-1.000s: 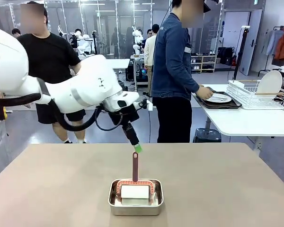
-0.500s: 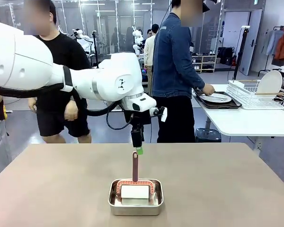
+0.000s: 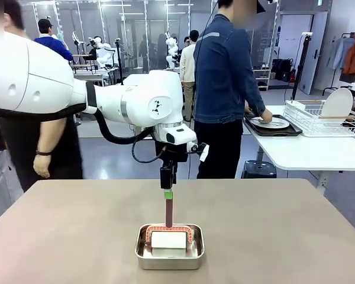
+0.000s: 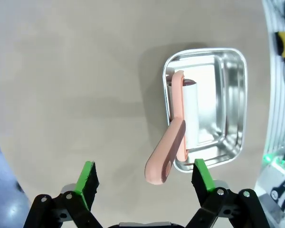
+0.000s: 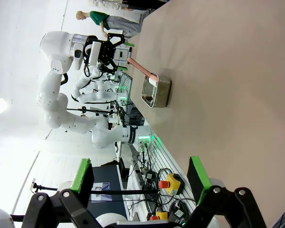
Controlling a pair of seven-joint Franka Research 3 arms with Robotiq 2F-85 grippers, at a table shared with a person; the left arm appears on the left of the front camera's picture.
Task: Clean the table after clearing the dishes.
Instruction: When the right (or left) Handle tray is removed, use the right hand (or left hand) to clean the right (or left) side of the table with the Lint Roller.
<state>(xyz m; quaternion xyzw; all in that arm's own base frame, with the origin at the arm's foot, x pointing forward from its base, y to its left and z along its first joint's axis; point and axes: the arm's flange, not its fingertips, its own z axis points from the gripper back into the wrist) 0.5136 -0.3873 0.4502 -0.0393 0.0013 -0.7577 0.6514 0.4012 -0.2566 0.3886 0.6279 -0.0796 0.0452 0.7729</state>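
The left gripper (image 3: 168, 191) hangs with its jaws wide apart just beyond the steel pan (image 3: 168, 264), holding nothing. Its green pads sit at the top end of the cleaning roller's pink handle (image 3: 168, 208). In the left wrist view that end lies between the pads, a little nearer one of them.

The biggest risk is the pan itself. It looks light and sits loose on the table (image 3: 284, 236), so a sideways nudge could slide it or lift it with the roller. Next, the handle leans rather than standing straight, so an off-centre closure would let one pad strike first and tip it over. Lastly, pinching only the rounded tip could let the handle slip out.

The brownish table is bare apart from the pan near its front middle, so nothing blocks a wipe. Beyond it a person (image 3: 225, 89) stands at a white side table (image 3: 307, 154) beside a wire rack (image 3: 310, 121). One hand (image 3: 265, 115) is on a white plate (image 3: 274, 123) on a dark tray (image 3: 284, 132). The dishes are off the main table.

The right gripper (image 5: 140, 183), also spread and empty, hangs well away from the pan.
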